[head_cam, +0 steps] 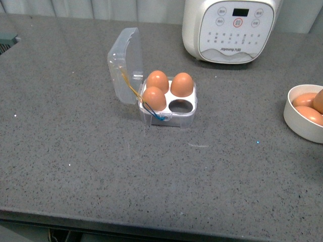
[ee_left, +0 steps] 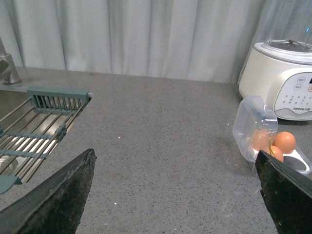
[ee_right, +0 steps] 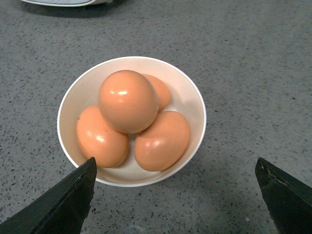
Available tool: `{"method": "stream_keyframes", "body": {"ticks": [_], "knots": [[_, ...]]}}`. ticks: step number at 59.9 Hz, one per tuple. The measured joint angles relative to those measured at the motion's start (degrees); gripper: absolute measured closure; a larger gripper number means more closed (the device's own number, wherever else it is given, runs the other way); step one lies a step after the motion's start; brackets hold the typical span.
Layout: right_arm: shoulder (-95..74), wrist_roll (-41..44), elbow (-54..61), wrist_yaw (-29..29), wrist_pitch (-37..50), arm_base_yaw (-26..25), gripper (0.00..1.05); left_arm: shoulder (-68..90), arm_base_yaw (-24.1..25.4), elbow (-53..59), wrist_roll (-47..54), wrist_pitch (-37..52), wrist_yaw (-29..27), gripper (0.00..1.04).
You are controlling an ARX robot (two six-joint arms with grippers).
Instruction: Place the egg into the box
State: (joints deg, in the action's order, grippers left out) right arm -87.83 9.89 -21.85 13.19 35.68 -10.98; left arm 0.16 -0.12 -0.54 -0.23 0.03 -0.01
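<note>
The clear box (head_cam: 174,115) stands mid-counter with its lid (head_cam: 123,64) open to the left; three of its slots hold brown eggs and the front right slot (head_cam: 180,105) is empty. It also shows in the left wrist view (ee_left: 256,129). A white bowl (ee_right: 192,92) holds several brown eggs; one egg (ee_right: 128,100) lies on top of the rest. The bowl shows at the right edge of the front view (head_cam: 298,121). My right gripper (ee_right: 175,168) is open above the bowl's near side. My left gripper (ee_left: 175,161) is open over bare counter, left of the box.
A white kitchen appliance (head_cam: 229,27) stands at the back, behind the box. A sink with a green rack (ee_left: 44,117) lies at the counter's left end. A curtain hangs behind the counter.
</note>
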Motion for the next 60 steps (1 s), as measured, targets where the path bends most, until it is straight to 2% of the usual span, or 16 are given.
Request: {"method": "stream_keyframes", "body": {"ticks": [26,57,60], "knots": [[-9.3,3.1,-8.3,4.7,-1.1,0.7,0.09,0.0,0.0,0.0,0.0,0.0,0.0,0.07],[-16.0,4.3,-14.5,6.1,-1.4,2.5,0.09,0.0,0.0,0.0,0.0,0.0,0.0,0.07],[-16.2,4.3,-14.9,6.1,-1.4,2.6,0.13,0.0,0.0,0.0,0.0,0.0,0.0,0.07]]}}
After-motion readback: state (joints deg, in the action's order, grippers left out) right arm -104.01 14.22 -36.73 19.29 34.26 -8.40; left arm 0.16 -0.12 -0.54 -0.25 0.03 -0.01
